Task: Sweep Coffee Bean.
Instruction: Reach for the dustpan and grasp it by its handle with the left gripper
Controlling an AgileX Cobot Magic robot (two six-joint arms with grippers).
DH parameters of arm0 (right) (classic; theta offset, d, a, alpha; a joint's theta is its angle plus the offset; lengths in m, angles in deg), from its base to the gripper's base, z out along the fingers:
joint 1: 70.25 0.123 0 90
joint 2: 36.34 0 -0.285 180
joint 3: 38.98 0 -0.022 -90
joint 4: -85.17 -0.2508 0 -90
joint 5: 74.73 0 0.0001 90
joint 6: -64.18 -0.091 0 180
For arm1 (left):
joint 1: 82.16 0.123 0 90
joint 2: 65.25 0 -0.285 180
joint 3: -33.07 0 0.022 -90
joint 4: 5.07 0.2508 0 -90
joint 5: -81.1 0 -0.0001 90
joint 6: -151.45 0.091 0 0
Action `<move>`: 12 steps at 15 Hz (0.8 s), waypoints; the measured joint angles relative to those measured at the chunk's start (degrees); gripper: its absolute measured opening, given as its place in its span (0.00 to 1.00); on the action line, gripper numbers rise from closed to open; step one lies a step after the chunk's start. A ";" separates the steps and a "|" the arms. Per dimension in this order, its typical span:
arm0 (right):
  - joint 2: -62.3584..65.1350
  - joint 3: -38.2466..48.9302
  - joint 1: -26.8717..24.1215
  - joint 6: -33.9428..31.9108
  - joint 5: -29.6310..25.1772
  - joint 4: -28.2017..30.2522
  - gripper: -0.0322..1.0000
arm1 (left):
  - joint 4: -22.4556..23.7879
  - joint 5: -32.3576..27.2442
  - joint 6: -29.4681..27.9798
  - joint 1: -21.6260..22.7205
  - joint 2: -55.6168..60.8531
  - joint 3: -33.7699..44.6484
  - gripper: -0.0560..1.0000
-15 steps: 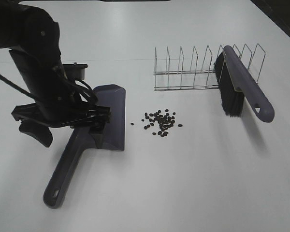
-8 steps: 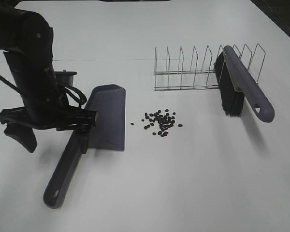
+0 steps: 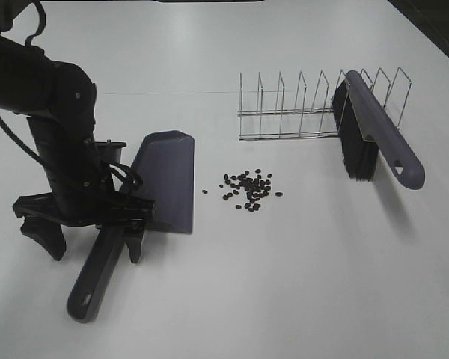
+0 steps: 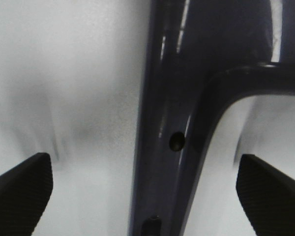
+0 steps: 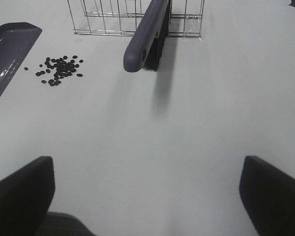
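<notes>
Currently brush [image 3: 380, 129] in wire rack [image 3: 284, 137]; coffee bean [image 3: 248, 187] beside dustpan [image 3: 168, 176]; left pincer [image 4: 145, 194], right pincer [image 5: 147, 196] wide.

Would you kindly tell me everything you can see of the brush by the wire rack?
The brush has a long grey-purple back and handle, plastic by its look, with a hanging hole near the handle's end and dense black bristles along one side. It leans tilted at one end of the wire rack, head among the wires, handle pointing out toward the front of the table. The bristle tips seem to rest on the table. Nothing else touches it.
</notes>
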 joint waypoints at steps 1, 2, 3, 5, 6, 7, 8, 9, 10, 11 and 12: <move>0.00 0.00 0.00 0.00 0.00 0.00 0.94 | 0.00 0.29 0.00 0.00 -0.46 0.00 0.91; 0.00 0.00 0.00 0.00 0.00 0.00 0.94 | 0.00 0.74 0.00 0.00 -0.57 0.00 0.90; 0.00 0.00 0.00 0.00 0.00 0.00 0.94 | 0.00 1.09 0.00 0.00 -0.57 0.00 0.87; 0.00 0.00 0.00 0.00 0.00 0.00 0.94 | 0.17 1.43 0.00 0.00 -1.32 0.00 0.81; 0.00 0.00 0.00 0.00 0.00 0.00 0.94 | 0.23 1.15 0.00 0.00 -1.72 0.00 0.79; 0.00 0.00 0.00 0.00 0.00 0.00 0.94 | 0.29 1.03 0.00 0.00 -1.83 -0.11 0.79; 0.00 0.00 0.00 0.00 0.00 0.00 0.94 | 0.40 0.97 0.34 0.00 -1.95 -0.17 0.78; 0.00 0.00 0.00 0.00 0.00 0.00 0.94 | 0.63 0.92 1.60 0.00 -2.01 -0.17 0.72; 0.00 0.00 0.00 0.00 0.00 0.00 0.94 | 1.09 0.97 2.12 0.00 -2.01 -0.17 0.63; 0.00 0.00 0.00 0.00 0.00 0.00 0.94 | 1.49 1.15 2.81 0.00 -2.01 -0.17 0.51; 0.00 0.00 0.00 0.00 0.00 0.00 0.94 | 1.89 1.55 4.01 0.00 -2.01 -0.17 0.35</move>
